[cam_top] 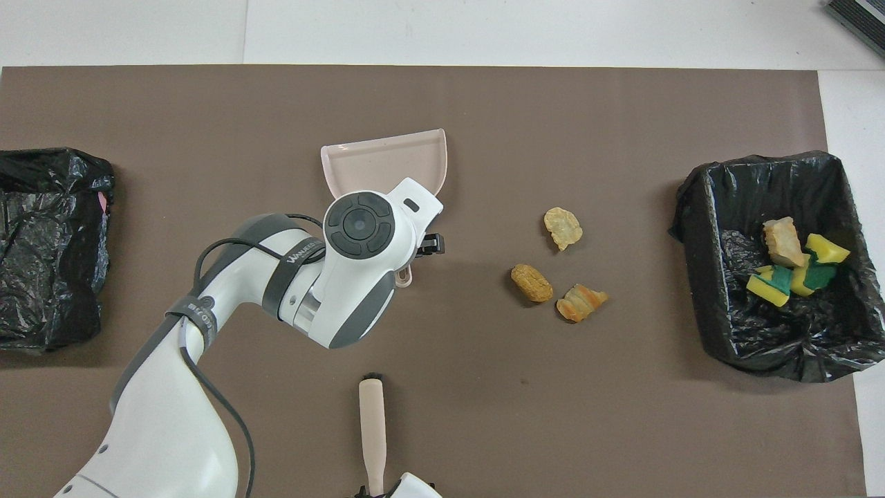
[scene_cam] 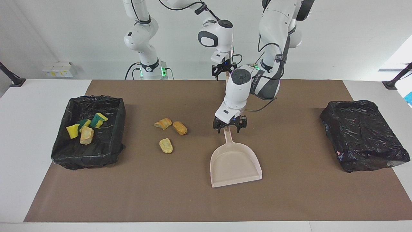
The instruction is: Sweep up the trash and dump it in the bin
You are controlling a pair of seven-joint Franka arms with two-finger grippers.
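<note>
Three bread-like lumps of trash [scene_cam: 170, 133] lie loose on the brown mat [scene_cam: 128, 193], well apart from the dustpan [scene_cam: 235, 162] and toward the right arm's end of the table from it; two sit side by side, the third a little farther from the robots. Four more scraps [scene_cam: 85, 127], yellow-green sponge pieces and a tan lump, already rest in the open black-lined bin [scene_cam: 62, 151], which stands toward the right arm's end of the table from the dustpan. By that count the job looks rather more than half done, with one sweep and one dump still to come.

The dustpan lies flat and empty, its handle pointing toward the robots. The left gripper [scene_cam: 229, 126] is down over the end of that handle with its fingers spread wide on either side, not yet clamped. The right gripper [scene_cam: 222, 71] is at the upper end of the beige brush [cam_top: 372, 432], nearer to the robots than the dustpan; whether it has closed on the brush cannot be made out. A second bag-covered bin [scene_cam: 363, 135] sits toward the left arm's end of the table from the dustpan.
</note>
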